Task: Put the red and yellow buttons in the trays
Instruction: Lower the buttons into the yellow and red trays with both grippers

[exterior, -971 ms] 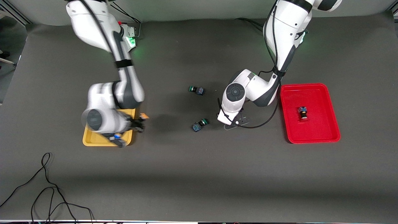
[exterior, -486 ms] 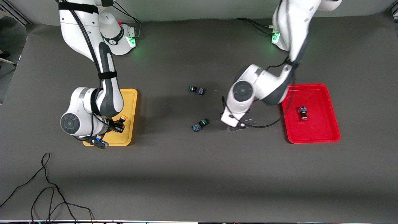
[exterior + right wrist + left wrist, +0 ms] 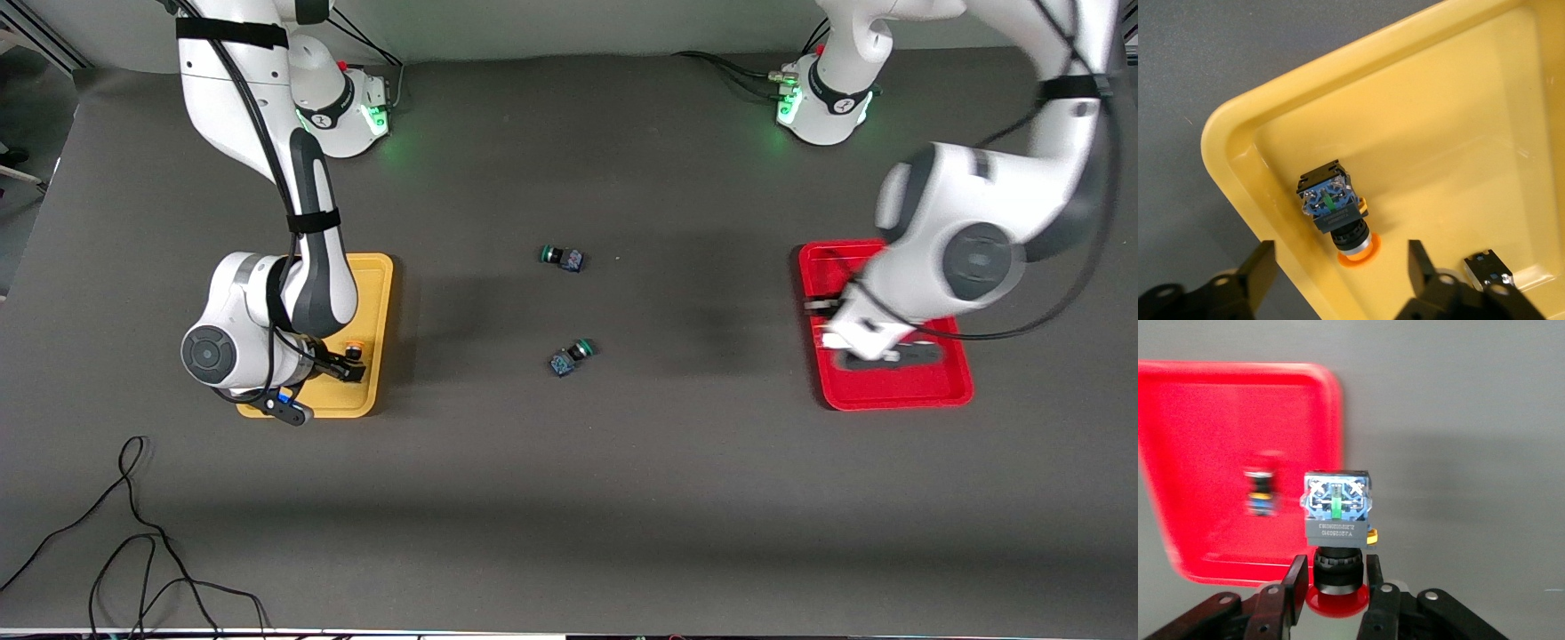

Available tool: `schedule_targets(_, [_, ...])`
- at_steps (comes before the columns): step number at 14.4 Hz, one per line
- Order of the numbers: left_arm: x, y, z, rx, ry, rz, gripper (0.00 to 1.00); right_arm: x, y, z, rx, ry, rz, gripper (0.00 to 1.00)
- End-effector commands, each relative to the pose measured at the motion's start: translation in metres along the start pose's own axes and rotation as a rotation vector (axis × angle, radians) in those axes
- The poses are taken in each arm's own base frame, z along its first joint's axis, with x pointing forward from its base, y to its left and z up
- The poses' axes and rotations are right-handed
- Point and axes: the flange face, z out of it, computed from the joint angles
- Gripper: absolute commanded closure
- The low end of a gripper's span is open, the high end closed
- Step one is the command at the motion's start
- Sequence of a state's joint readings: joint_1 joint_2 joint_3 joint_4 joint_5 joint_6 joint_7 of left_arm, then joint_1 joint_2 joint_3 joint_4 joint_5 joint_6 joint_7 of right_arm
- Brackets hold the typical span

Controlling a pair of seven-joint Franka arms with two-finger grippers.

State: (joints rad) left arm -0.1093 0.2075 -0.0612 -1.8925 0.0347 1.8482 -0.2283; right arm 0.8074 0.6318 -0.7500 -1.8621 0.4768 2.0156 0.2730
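Note:
My left gripper (image 3: 880, 354) hangs over the red tray (image 3: 889, 391), shut on a red-capped button (image 3: 1338, 513) with its blue base pointing away from the gripper (image 3: 1335, 587). Another red button (image 3: 1261, 492) lies in the red tray (image 3: 1218, 420); in the front view my arm hides it. My right gripper (image 3: 347, 363) is open just over the yellow tray (image 3: 373, 293). A yellow-capped button (image 3: 1335, 210) lies on its side in the yellow tray (image 3: 1458, 133) by a corner, between the spread fingers of the gripper (image 3: 1338, 257). Its cap also shows in the front view (image 3: 354, 346). Part of another switch (image 3: 1488, 267) lies close by.
Two green-capped switches lie on the dark mat mid-table, one (image 3: 562, 257) farther from the front camera than the other (image 3: 569, 357). Loose black cables (image 3: 133, 533) lie near the front edge at the right arm's end.
My left arm swung from mid-table to over the red tray, carrying the red button. My right gripper settled lower over the yellow tray and opened; the yellow button now lies in the tray.

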Motion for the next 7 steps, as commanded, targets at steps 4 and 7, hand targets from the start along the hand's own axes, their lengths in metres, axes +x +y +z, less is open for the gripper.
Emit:
schedule_targets(4, [0.000, -0.121, 0.106, 0.065, 0.083, 0.132, 0.92, -0.013, 0.003, -0.051, 0.094, -0.010, -0.032, 0.00])
schedule_targets(7, [0.002, -0.151, 0.163, 0.082, 0.099, 0.141, 0.90, -0.021, 0.021, -0.112, 0.162, -0.005, -0.054, 0.00])
